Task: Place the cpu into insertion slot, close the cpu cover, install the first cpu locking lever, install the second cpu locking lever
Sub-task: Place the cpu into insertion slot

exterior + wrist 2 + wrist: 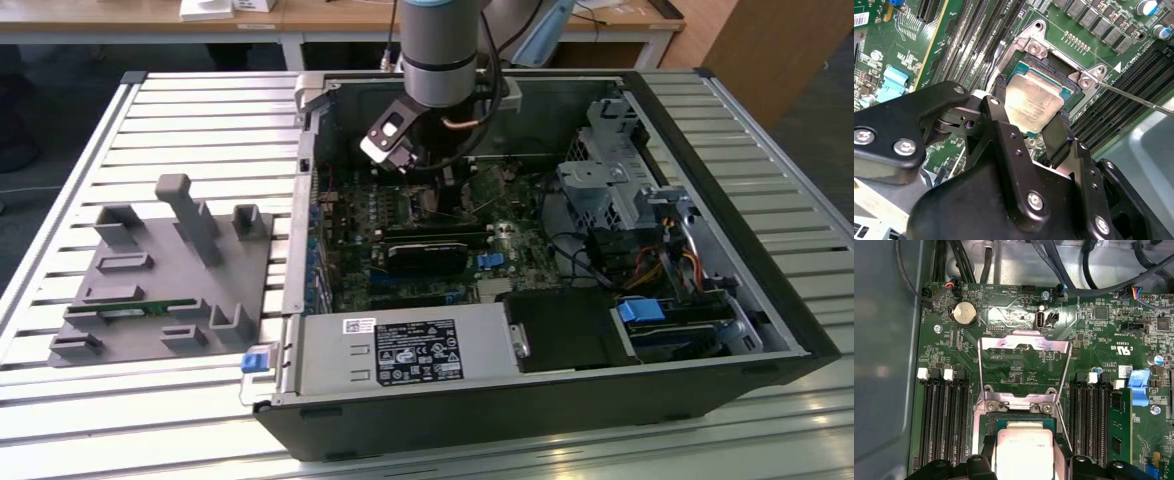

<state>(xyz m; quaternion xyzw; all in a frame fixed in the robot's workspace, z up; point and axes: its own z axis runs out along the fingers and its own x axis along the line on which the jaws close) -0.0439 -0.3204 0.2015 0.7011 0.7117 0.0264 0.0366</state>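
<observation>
Centrally, 1 cpu [1034, 100], a flat silver square, sits over the insertion slot [1054, 67]. It is held between the 2 black fingers [999, 95] of 1 gripper [1031, 105], whose jaws are narrowed onto 2 opposite edges of the chip. In the first wrist view, 1 cpu cover [1024, 342], a silver frame with a window, stands swung up on its hinge at 1 edge of the slot. 2 banks of long black memory slots [946, 425] flank the slot, 1 on each side. 1 thin lever rod [1134, 97] runs outward from a slot corner. In the exterior view, 1 robot arm [441, 40] reaches down into 1 open computer case [534, 415], directly above the slot.
</observation>
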